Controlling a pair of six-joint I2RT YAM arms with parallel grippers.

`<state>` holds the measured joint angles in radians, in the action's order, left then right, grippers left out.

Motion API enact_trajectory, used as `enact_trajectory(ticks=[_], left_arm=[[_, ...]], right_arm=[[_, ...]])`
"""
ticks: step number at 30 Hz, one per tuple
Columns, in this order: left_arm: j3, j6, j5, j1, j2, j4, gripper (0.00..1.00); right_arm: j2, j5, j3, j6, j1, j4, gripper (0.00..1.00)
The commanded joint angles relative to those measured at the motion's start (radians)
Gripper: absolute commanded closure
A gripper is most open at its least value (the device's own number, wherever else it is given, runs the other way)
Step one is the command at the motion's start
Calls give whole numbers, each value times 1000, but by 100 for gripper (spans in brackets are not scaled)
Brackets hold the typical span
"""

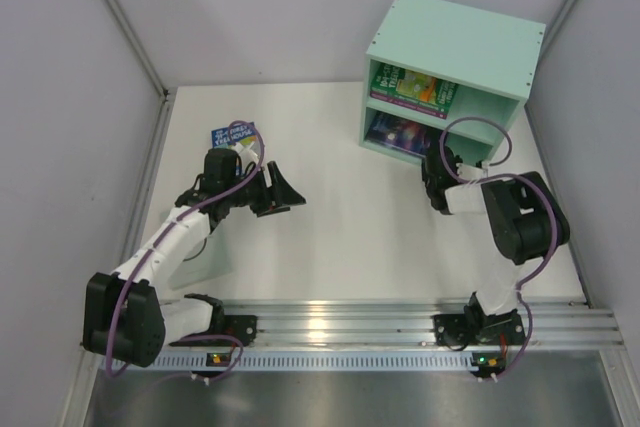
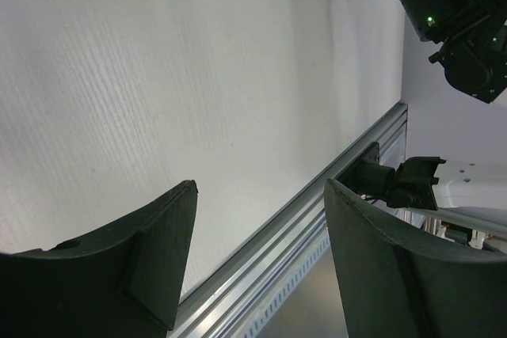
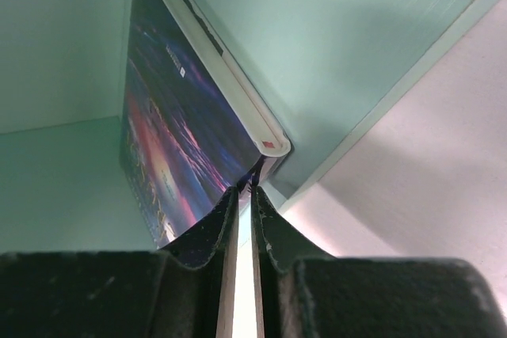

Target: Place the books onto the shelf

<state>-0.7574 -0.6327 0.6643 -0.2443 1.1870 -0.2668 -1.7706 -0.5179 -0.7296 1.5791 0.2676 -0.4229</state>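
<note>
- Presently, the right gripper (image 3: 246, 189) is at the mouth of the lower compartment of the shelf (image 1: 455, 37), at the far right of the table (image 1: 350, 237).
- Its fingers are drawn together to a narrow slit, and the tips meet the near corner of the dark blue-purple book (image 3: 166, 140). I cannot tell whether that corner is nipped between them or only touched.
- This book lies inside the lower compartment, lying flat on the floor of it with its cover facing up. In my judgement the narrowed fingers suit nudging or steadying a thin paperback, which a wide stance would not do.
- Contents, upper compartment: green-toned books (image 1: 412, 87), set at a slant. From above I cannot separate how many there are.
- Contents, lower compartment: the dark blue-purple book only, so far as can be seen.
- The blue book (image 1: 232, 134) lies flat on the table at the far left, well apart from the shelf and not yet stored.
- The left gripper (image 2: 260, 187) is released, its jaws spread wide with nothing between them. It hangs over bare table just near of the blue book.
- Judgement: the task is mostly done. One book is outstanding, and the spread left jaws point away from it.
</note>
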Motion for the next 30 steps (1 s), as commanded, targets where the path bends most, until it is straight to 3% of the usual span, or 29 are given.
enact_trajectory(ticks=[1, 25, 28, 30], left_arm=[[10, 13, 8, 2, -12, 32, 30], [13, 13, 4, 2, -12, 34, 30], [9, 14, -3, 2, -17, 26, 30], [1, 13, -8, 2, -17, 21, 30]], right_arm=[[-41, 12, -22, 45, 12, -7, 91], [-55, -16, -37, 53, 18, -30, 89], [-38, -16, -31, 47, 18, -21, 81], [-13, -18, -27, 44, 18, -10, 69]])
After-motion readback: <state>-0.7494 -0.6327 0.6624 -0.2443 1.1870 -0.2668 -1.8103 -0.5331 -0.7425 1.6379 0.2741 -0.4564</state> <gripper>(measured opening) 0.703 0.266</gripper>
